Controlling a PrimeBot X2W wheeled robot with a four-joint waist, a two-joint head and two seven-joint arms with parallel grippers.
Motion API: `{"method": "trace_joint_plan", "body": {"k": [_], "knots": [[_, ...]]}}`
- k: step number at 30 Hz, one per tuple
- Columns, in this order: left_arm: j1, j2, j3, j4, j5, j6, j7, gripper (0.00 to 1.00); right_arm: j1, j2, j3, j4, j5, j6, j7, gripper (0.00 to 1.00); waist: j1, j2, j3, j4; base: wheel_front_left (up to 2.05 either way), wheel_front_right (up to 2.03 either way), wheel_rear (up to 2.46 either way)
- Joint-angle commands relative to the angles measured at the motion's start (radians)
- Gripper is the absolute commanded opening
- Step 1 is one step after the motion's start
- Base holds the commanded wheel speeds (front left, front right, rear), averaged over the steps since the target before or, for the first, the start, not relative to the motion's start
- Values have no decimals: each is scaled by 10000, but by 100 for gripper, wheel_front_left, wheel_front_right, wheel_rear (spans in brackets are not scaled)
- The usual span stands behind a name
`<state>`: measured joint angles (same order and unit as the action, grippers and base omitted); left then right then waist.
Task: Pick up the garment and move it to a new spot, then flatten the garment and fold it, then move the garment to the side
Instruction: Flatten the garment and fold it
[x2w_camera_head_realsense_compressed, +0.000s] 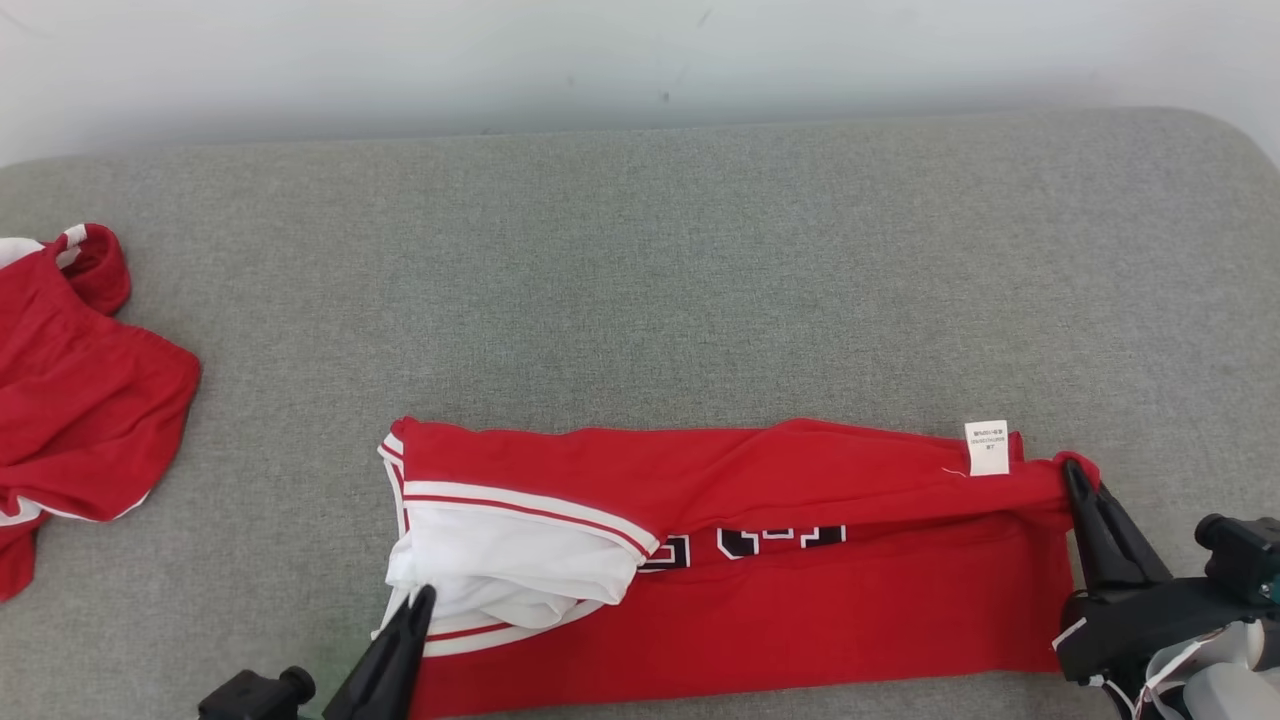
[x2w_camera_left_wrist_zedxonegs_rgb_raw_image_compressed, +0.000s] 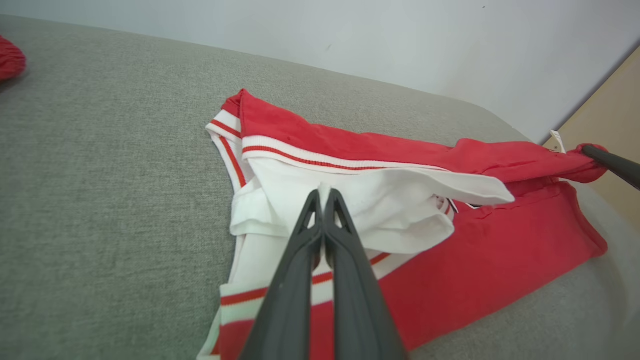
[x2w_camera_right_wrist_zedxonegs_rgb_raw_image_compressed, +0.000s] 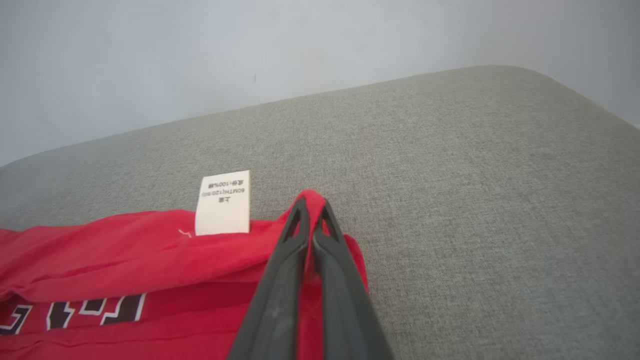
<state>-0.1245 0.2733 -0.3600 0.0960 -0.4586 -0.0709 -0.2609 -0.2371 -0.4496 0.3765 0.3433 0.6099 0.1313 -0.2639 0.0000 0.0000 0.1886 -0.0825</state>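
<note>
A red garment (x2w_camera_head_realsense_compressed: 760, 590) with white-and-red trim, a white sleeve and black lettering lies stretched across the grey cushion near its front edge. Its far long edge is folded over toward me, with a white care label (x2w_camera_head_realsense_compressed: 987, 447) standing up near the right end. My left gripper (x2w_camera_head_realsense_compressed: 420, 597) is shut on the white sleeve fabric (x2w_camera_left_wrist_zedxonegs_rgb_raw_image_compressed: 370, 205) at the garment's left end. My right gripper (x2w_camera_head_realsense_compressed: 1072, 470) is shut on the red corner (x2w_camera_right_wrist_zedxonegs_rgb_raw_image_compressed: 312, 200) at the right end, pinching a bit of cloth between the fingertips.
A second red garment (x2w_camera_head_realsense_compressed: 80, 400) with white trim lies crumpled at the cushion's far left. The grey cushion (x2w_camera_head_realsense_compressed: 700, 270) stretches bare behind the garment up to a pale wall (x2w_camera_head_realsense_compressed: 600, 50). Its right corner (x2w_camera_head_realsense_compressed: 1230, 140) is rounded.
</note>
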Motion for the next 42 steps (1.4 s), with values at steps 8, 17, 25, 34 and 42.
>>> {"method": "trace_joint_plan", "body": {"k": [8, 17, 25, 34, 42], "knots": [[412, -609, 956, -70, 513, -190, -55, 100, 330, 115, -460, -409, 5, -9, -13, 100, 0, 0, -58, 67, 0, 0, 0], [712, -1146, 1786, -344, 1204, -255, -54, 100, 397, 233, -503, 352, -257, -9, 0, 100, 0, 0, -261, 258, 0, 0, 0], [918, -1621, 2274, -555, 1704, -350, -54, 100, -214, 634, -539, 1828, -386, -9, 430, 100, 0, 0, -418, 499, 0, 0, 0], [1028, -1902, 2508, -692, 1962, -468, -54, 100, -514, 941, -613, 3034, -331, -9, 1117, 100, 0, 0, -406, 767, 0, 0, 0], [973, -2004, 2733, -662, 2059, -537, -54, 100, -806, 1002, -309, 3188, -126, -3, 1039, 0, 0, 0, -366, 776, 0, 0, 0]]}}
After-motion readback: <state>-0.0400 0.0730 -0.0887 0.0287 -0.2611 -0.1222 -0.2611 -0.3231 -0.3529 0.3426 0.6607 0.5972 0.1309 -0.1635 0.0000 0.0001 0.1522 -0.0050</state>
